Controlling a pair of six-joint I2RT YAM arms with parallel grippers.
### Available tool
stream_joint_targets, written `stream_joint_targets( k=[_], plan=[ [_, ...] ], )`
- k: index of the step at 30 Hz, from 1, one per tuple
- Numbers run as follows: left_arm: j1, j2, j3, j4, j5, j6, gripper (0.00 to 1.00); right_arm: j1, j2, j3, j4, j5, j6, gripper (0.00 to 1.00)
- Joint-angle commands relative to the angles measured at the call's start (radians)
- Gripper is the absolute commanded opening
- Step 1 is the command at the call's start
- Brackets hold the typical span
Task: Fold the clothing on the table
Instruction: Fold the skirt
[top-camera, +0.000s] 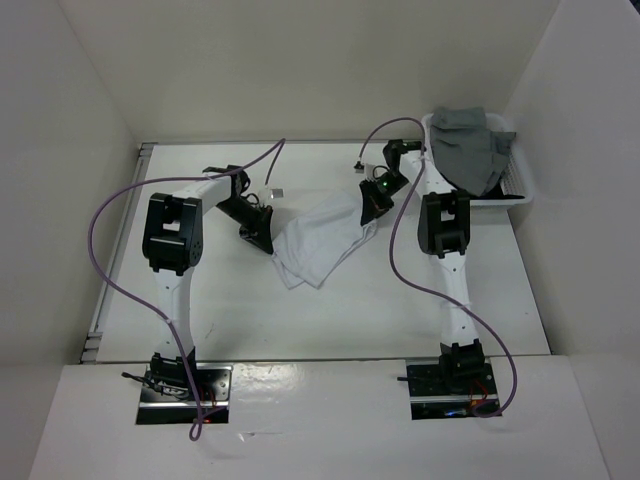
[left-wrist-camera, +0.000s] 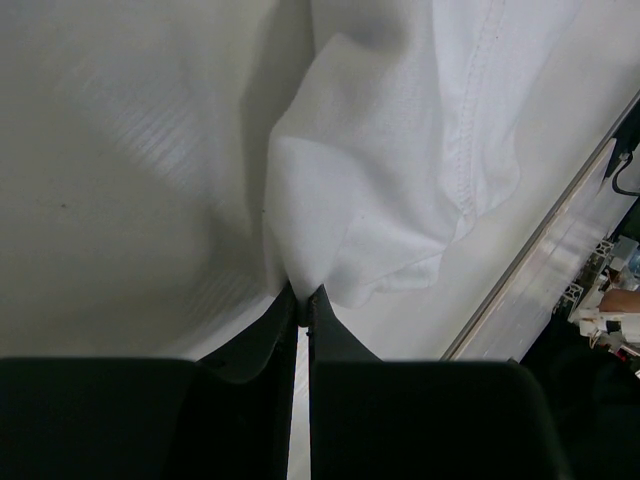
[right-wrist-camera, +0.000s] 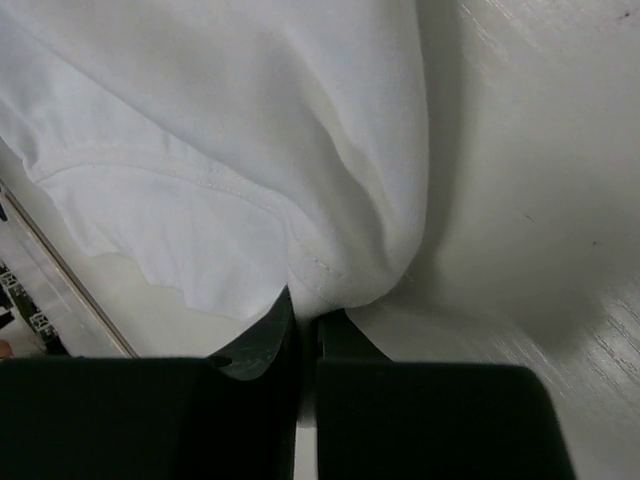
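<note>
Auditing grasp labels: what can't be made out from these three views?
- Top view: the clothing is bunched, and its own folds hide the garment type.
- Both wrist views: frame edges crop the clothing. The closed jaws of the left gripper and right gripper hide how deep the fabric sits.
- Top view: the grey garment covers whatever lies under it in the basket.

You see the clothing (top-camera: 318, 245) lying midway on the table (top-camera: 300, 320); the basket (top-camera: 520, 196) sits at its far right corner, a garment (top-camera: 462, 140) inside.
</note>
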Motion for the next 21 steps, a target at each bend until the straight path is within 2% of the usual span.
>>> stream_joint_targets(
  k=[1,11,17,21],
  plan=[
    [0.004,-0.018,-0.007,-0.003,0.009,0.04,0.03,0.025,0.036,-0.038,0.015,0.124,-0.025,0.0],
    [0.004,-0.018,-0.016,0.016,-0.029,0.004,0.03,0.025,-0.065,0.129,0.026,0.328,0.042,0.0],
    [0.004,0.021,0.033,0.025,-0.072,-0.018,0.03,0.025,-0.086,0.267,-0.017,0.362,0.061,0.0],
    [0.013,0.041,0.051,0.025,-0.085,-0.029,0.04,0.025,-0.109,0.298,-0.017,0.392,0.061,0.0]
  ],
)
